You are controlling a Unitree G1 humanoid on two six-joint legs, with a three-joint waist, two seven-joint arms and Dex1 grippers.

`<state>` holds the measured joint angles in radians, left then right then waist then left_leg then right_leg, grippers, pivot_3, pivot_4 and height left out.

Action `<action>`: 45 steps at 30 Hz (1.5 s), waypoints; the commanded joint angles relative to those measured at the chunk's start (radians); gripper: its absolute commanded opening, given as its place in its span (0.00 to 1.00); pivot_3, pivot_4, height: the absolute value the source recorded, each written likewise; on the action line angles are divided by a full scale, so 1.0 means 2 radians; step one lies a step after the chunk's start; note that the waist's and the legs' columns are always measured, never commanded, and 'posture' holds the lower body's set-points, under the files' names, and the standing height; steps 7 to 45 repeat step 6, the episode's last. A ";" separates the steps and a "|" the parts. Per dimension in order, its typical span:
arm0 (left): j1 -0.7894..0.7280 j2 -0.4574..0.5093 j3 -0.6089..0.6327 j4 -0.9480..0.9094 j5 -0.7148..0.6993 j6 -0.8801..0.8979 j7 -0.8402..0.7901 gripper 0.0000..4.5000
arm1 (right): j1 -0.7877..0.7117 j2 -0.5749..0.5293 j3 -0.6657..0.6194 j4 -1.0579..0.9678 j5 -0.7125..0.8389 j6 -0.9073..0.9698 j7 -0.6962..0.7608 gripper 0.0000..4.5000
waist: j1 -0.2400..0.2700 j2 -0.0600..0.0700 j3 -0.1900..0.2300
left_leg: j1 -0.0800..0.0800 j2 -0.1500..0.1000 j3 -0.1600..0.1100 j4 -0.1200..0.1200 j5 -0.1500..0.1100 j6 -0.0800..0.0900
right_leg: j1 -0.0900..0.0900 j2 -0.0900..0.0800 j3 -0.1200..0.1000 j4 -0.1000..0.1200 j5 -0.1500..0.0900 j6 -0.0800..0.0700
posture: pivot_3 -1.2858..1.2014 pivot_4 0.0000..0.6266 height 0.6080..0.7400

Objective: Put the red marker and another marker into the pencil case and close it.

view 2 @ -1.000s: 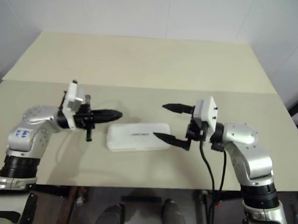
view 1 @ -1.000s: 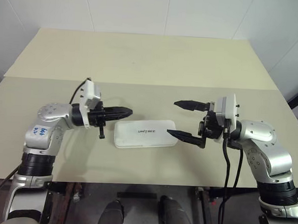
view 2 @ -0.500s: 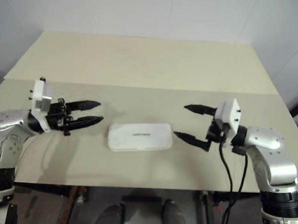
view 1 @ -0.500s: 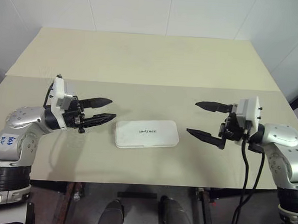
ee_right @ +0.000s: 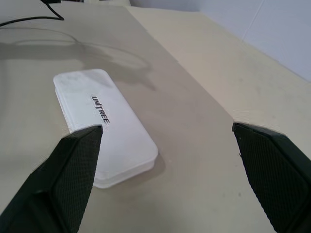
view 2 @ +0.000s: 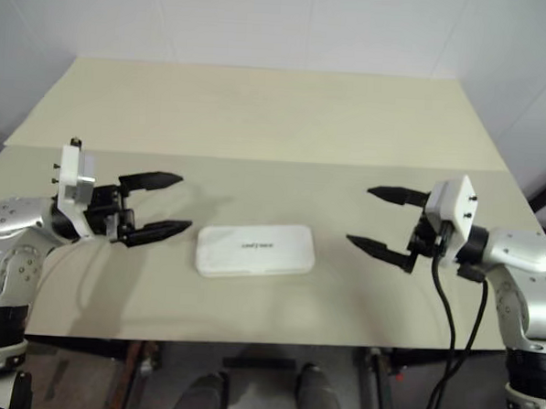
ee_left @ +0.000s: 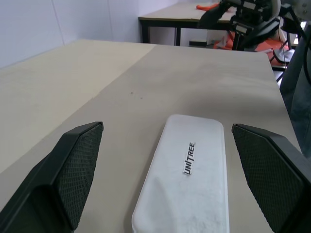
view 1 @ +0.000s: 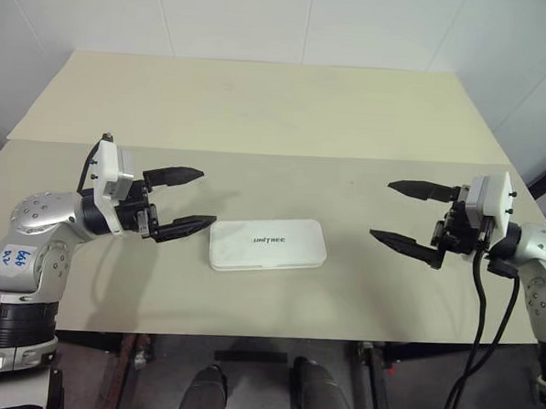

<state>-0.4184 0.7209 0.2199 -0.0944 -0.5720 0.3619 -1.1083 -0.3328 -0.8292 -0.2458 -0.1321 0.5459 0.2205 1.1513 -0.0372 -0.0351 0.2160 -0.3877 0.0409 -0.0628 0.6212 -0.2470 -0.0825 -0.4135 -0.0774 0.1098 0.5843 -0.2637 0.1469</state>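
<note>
Left gripper, fingers spread wide, hovers just left of the pencil case, holding nothing. Case lies closed, lid up, on the beige table. Right gripper, fingers likewise apart, stands well clear to the right.

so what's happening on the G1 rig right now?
The white hard plastic pencil case with the UNITREE lettering lies shut on the beige table, and nothing is holding it. The left gripper sits off one end of the case and the right gripper off the other, both with fingers spread wide and empty, clear of the case. It looks like the closing step is done.
</note>
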 commanded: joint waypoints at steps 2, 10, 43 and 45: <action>-0.007 0.005 0.004 0.010 0.003 -0.015 -0.001 0.99 | -0.001 -0.005 -0.018 0.017 -0.009 -0.023 -0.005 1.00 | 0.000 0.000 0.000 | 0.000 0.000 0.000 0.000 0.000 0.000 | 0.000 0.000 0.000 0.000 0.000 0.000 | 0.52 0.24 1.00; -0.001 0.002 0.002 -0.001 0.002 -0.014 0.006 0.99 | 0.012 0.003 -0.014 0.000 -0.001 -0.017 -0.011 1.00 | -0.001 0.000 0.000 | 0.000 0.000 0.000 0.000 0.000 0.000 | 0.000 0.000 0.000 0.000 0.000 0.000 | 0.52 0.24 1.00; -0.001 0.002 0.002 -0.001 0.002 -0.014 0.006 0.99 | 0.012 0.003 -0.014 0.000 -0.001 -0.017 -0.011 1.00 | -0.001 0.000 0.000 | 0.000 0.000 0.000 0.000 0.000 0.000 | 0.000 0.000 0.000 0.000 0.000 0.000 | 0.52 0.24 1.00; -0.001 0.002 0.002 -0.001 0.002 -0.014 0.006 0.99 | 0.012 0.003 -0.014 0.000 -0.001 -0.017 -0.011 1.00 | -0.001 0.000 0.000 | 0.000 0.000 0.000 0.000 0.000 0.000 | 0.000 0.000 0.000 0.000 0.000 0.000 | 0.52 0.24 1.00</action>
